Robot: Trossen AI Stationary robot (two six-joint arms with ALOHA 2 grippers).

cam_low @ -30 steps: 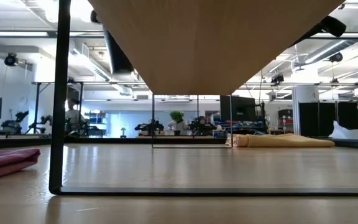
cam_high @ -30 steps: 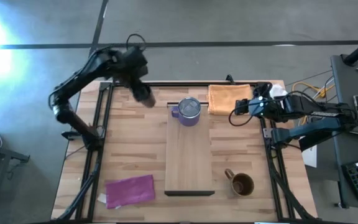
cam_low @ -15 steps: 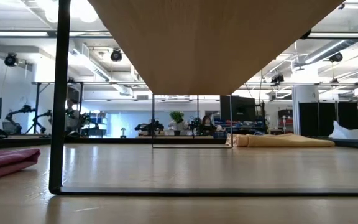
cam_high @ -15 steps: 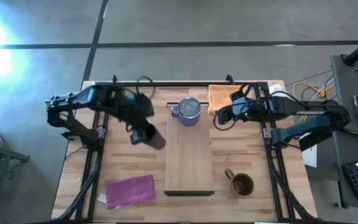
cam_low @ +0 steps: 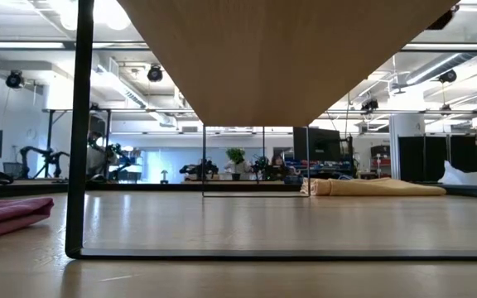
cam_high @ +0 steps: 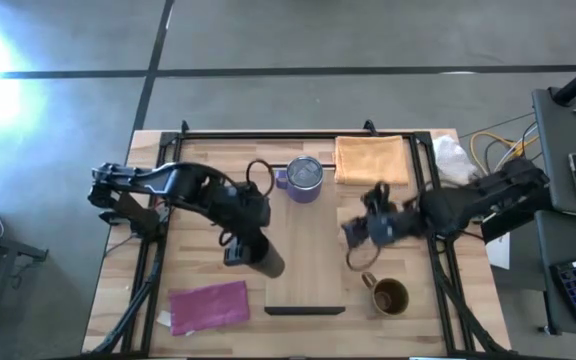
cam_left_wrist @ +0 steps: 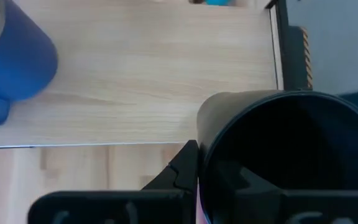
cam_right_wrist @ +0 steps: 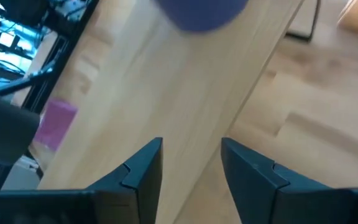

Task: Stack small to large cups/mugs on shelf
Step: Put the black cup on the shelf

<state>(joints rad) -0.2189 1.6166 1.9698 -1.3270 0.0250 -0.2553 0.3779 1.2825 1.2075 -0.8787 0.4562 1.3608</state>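
The light-wood shelf [cam_high: 306,255] stands lengthwise in the middle of the table on thin black legs [cam_low: 79,132]. The purple mug [cam_high: 304,179] stands upright on its far end and also shows in the left wrist view [cam_left_wrist: 11,56]. The brown mug [cam_high: 388,295] stands on the table right of the shelf's near end. My left gripper [cam_high: 236,245] is shut on the small black cup [cam_high: 267,263] over the shelf's left edge. My right gripper [cam_high: 356,240] is open and empty, just right of the shelf and a little beyond the brown mug. My left gripper holds the black cup by its rim wall [cam_left_wrist: 207,163], with one finger [cam_left_wrist: 184,167] outside the cup and the other seemingly inside. It comes from the table's left, slanting down. The cup is tilted, its mouth toward the gripper; whether it touches the shelf, I cannot tell.
An orange cloth [cam_high: 371,160] lies at the far right of the shelf, and a purple cloth [cam_high: 208,305] at the near left. Black rails [cam_high: 158,240] run along the table's left, right and far sides. The shelf's middle and near end are bare wood.
My left gripper has carried the black cup from the table's far left corner toward the near edge and right, to the shelf's left edge. My right gripper has gone from beside the orange cloth toward the near edge and left, close to the brown mug.
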